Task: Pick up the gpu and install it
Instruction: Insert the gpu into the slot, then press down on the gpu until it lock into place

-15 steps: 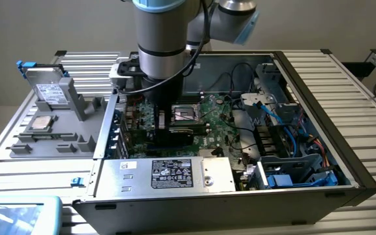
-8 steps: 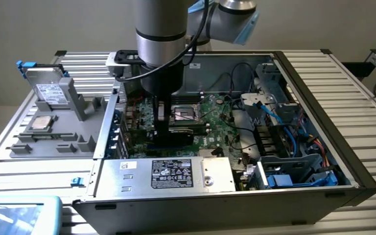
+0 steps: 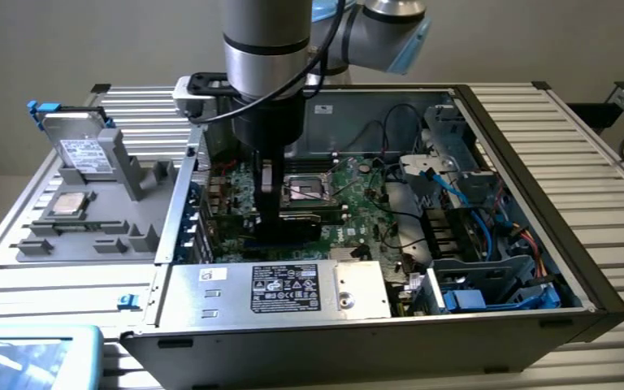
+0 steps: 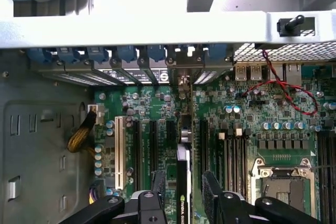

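Observation:
My gripper (image 3: 272, 180) reaches down into the open computer case (image 3: 529, 203) over the green motherboard (image 3: 361, 175). In the exterior view a black block, the gpu (image 3: 293, 224), stands upright beneath it, just left of the CPU socket (image 3: 309, 192). In the wrist view the gpu (image 4: 183, 182) runs edge-on between my two black fingers (image 4: 157, 190), which are part open around its sides. It stands along an expansion slot of the motherboard (image 4: 231, 129), its far end toward the rear slot openings (image 4: 181, 77). My gripper (image 4: 184, 187) is not yet shut on it.
A grey parts tray (image 3: 139, 236) at the exterior view's left holds a silver hard drive (image 3: 82, 153) and a CPU (image 3: 68, 205). The power supply (image 3: 285, 288) fills the case's near side. Drive bays with blue cables (image 3: 464, 195) stand at the right. A red wire (image 4: 286, 90) crosses the board.

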`<state>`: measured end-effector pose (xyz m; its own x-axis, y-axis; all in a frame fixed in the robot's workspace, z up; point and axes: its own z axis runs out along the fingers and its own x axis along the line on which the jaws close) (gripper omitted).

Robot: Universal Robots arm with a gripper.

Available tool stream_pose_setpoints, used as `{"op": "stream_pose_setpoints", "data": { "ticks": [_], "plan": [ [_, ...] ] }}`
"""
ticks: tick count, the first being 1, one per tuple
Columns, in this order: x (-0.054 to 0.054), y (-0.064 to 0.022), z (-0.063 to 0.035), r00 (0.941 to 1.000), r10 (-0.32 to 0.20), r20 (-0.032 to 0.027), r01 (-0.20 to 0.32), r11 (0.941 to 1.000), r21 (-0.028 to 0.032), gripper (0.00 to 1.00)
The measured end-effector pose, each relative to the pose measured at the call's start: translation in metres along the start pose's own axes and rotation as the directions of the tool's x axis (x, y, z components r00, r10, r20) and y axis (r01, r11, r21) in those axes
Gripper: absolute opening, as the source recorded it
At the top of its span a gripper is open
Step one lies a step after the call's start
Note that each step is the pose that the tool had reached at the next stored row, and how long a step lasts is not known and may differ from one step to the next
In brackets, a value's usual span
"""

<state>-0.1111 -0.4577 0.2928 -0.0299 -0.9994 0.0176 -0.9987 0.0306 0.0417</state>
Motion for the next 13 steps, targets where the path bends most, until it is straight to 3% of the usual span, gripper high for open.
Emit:
{"op": "stream_pose_setpoints", "data": {
  "ticks": [8, 11, 13],
  "plan": [
    [0.0001, 0.0003, -0.0067, 1.0, 0.0, 0.0, 0.0, 1.0, 0.0012, 0.42],
    [0.0001, 0.0004, -0.0082, 1.0, 0.0, 0.0002, 0.0, 1.0, 0.0016, 0.34],
    [0.0001, 0.0003, -0.0082, 1.0, 0.0, 0.0002, 0.0, 1.0, 0.002, 0.22]
  ]
}}
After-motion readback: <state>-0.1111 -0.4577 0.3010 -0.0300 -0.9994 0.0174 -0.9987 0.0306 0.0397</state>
